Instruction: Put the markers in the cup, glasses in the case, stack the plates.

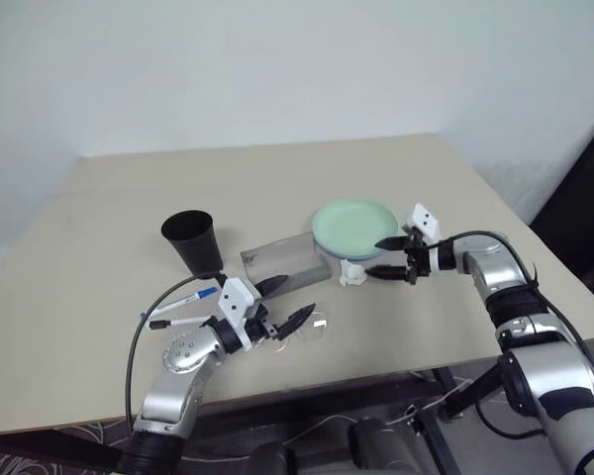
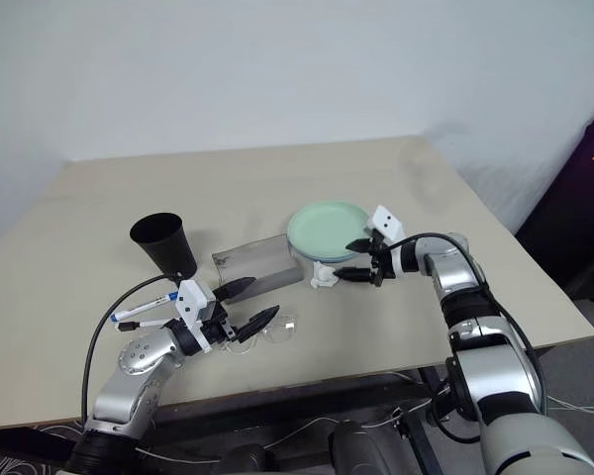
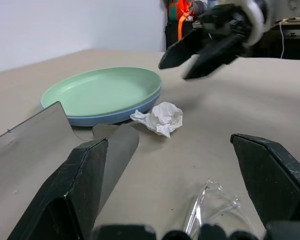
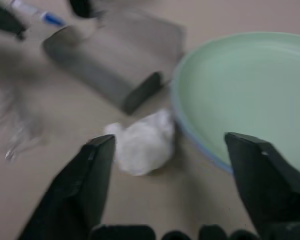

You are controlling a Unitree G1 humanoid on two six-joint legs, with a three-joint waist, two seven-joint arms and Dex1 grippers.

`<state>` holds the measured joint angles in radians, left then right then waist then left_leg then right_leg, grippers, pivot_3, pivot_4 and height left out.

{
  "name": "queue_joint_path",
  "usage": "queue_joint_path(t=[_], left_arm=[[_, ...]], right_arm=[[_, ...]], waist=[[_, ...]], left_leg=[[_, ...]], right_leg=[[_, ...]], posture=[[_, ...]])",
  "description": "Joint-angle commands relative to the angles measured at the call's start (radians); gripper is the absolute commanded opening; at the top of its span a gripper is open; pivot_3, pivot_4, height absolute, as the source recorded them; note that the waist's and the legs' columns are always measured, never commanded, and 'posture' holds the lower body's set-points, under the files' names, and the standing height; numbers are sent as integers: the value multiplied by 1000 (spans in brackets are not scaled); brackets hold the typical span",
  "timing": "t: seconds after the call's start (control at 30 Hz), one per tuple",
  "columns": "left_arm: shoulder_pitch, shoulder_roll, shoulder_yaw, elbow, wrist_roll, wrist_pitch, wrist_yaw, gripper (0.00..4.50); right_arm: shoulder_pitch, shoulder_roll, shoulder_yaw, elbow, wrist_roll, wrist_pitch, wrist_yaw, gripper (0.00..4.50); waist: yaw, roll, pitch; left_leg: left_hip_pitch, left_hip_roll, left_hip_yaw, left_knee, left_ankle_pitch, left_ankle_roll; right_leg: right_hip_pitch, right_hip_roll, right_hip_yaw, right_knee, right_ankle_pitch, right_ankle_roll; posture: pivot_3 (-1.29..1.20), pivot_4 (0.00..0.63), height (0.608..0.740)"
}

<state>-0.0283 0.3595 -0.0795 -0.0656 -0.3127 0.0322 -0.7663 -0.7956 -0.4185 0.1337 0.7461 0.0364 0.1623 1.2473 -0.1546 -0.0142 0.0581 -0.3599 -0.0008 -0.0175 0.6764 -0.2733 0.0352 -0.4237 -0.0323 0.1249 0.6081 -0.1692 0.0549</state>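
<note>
1. Plates are stacked: the mint green plate [image 1: 354,226] sits on the light blue plate [image 3: 110,118], with a crumpled white paper wad [image 1: 352,273] just beside the rim.
2. Right gripper [image 1: 390,256] hangs over that wad, fingers spread, holding nothing.
3. Left gripper [image 1: 285,303] is spread wide too, empty, glasses [image 2: 267,332] on the table right by it.
4. Grey case [image 1: 285,261] lies between the black cup [image 1: 191,239] and the plates; markers [image 1: 182,307] lie near the cup.

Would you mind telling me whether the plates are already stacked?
Stacked: the mint green plate sits on the blue plate, whose rim shows beneath it.
</note>
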Motion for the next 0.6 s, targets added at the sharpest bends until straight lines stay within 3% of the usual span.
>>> queue_joint_path(t=[0.03, 0.57, 0.6], left_arm=[[-22, 1, 12, -20, -5, -16, -4, 4191], [-13, -6, -1, -34, 5, -11, 1, 4191], [-12, -7, -2, -36, 6, -11, 2, 4191]], right_arm=[[20, -5, 13, -110, 12, 46, -2, 4228], [9, 76, 81, -19, -45, 40, -157, 4228], [4, 79, 81, -7, -51, 35, -169, 3869]], waist=[[2, 0, 0], [2, 0, 0], [2, 0, 0]], left_leg=[[0, 0, 0, 0, 0, 0], [0, 0, 0, 1, 0, 0], [0, 0, 0, 1, 0, 0]], right_leg=[[0, 0, 0, 0, 0, 0], [0, 0, 0, 0, 0, 0], [0, 0, 0, 0, 0, 0]], posture=[[0, 0, 737], [0, 0, 737], [0, 0, 737]])
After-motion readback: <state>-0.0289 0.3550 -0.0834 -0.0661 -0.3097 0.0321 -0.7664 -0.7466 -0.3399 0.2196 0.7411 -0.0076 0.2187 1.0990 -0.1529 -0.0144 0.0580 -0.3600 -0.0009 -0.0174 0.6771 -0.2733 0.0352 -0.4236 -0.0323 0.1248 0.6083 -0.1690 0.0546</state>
